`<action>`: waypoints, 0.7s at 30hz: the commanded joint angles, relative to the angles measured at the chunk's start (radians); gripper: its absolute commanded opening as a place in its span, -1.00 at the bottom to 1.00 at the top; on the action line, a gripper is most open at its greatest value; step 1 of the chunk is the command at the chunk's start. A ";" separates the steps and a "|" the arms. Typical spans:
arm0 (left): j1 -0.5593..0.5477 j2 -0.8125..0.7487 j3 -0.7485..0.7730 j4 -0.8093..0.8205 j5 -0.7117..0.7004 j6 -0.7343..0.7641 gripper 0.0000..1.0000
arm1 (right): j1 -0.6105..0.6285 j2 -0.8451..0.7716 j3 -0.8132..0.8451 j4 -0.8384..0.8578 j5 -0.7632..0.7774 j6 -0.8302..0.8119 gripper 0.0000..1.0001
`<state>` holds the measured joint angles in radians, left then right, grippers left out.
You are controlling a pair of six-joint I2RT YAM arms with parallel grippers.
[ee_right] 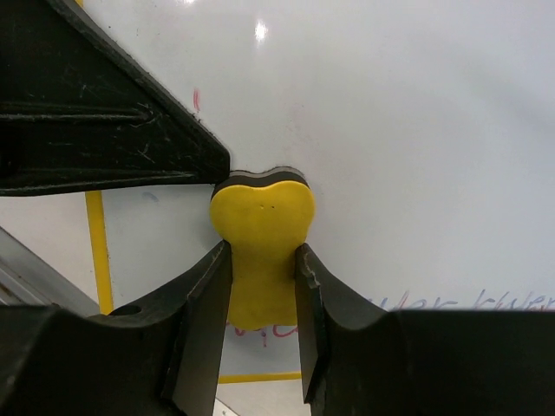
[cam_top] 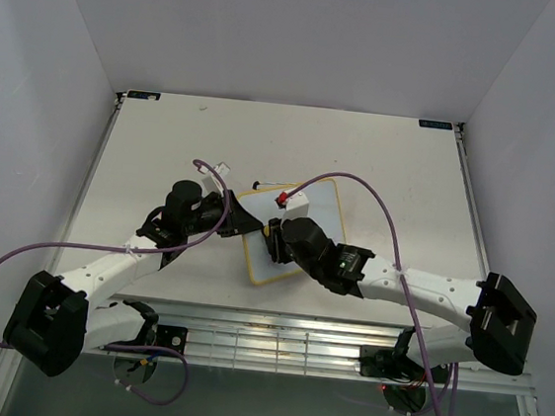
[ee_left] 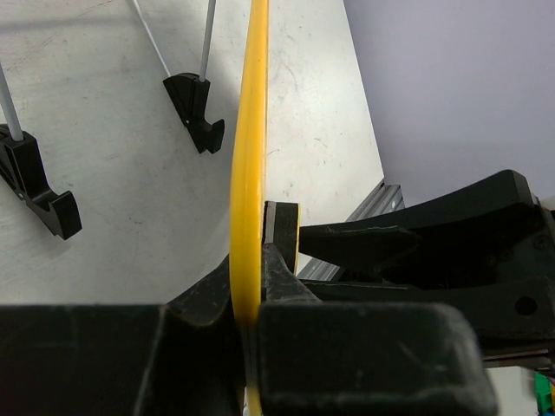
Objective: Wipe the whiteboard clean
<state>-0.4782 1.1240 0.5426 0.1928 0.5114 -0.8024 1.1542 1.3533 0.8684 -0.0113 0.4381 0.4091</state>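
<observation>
The whiteboard [cam_top: 321, 218] sits near the middle of the table [cam_top: 165, 147], turned at an angle so that its long sides run from the near left toward the far right. The left gripper [cam_top: 239, 221] is at the board's left edge. In the left wrist view its jaws are closed tight on the thin yellow frame [ee_left: 247, 156], one finger on each face, with the frame seen edge-on between them. The right gripper [cam_top: 279, 240] reaches over the board's near left part from the right side. Its jaws are partly closed and grip a small yellow sponge eraser [ee_right: 262, 208] by its sides. In the right wrist view the eraser's dark felt face is pressed flat against the white surface [ee_right: 390, 130], just beside the black body of the left gripper [ee_right: 87, 113] and a strip of the frame [ee_right: 97, 251]. Most of the surface around the eraser is plain white. A line of faint pink handwriting [ee_right: 503, 303] runs along the board on the wrist side of the eraser, partly hidden by the right finger, and a short pink stroke [ee_right: 196, 100] shows beyond the eraser near the left gripper. Behind the board, on the side facing away from the eraser, two black feet [ee_left: 198, 108] of a thin wire stand rest on the table, well apart from the frame. A small white piece with a red end [cam_top: 291, 203] shows at the board's far left edge in the top view; it is the housing of the right wrist camera.
</observation>
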 commanded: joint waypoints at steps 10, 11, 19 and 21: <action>-0.071 -0.050 0.039 0.174 0.194 -0.126 -1.00 | 0.088 0.099 0.017 0.074 -0.133 0.066 -0.85; -0.071 -0.055 0.034 0.174 0.171 -0.135 -1.00 | 0.090 0.102 0.020 0.073 -0.136 0.068 -0.85; -0.071 -0.047 0.025 0.174 0.147 -0.170 -1.00 | 0.102 0.073 -0.048 0.083 -0.156 0.037 -0.84; -0.071 -0.046 0.026 0.175 0.151 -0.169 -1.00 | 0.102 0.054 -0.086 0.100 -0.160 0.037 -0.84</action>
<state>-0.4786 1.1221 0.5297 0.1871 0.4858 -0.8658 1.1934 1.3624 0.8524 0.0212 0.5072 0.4107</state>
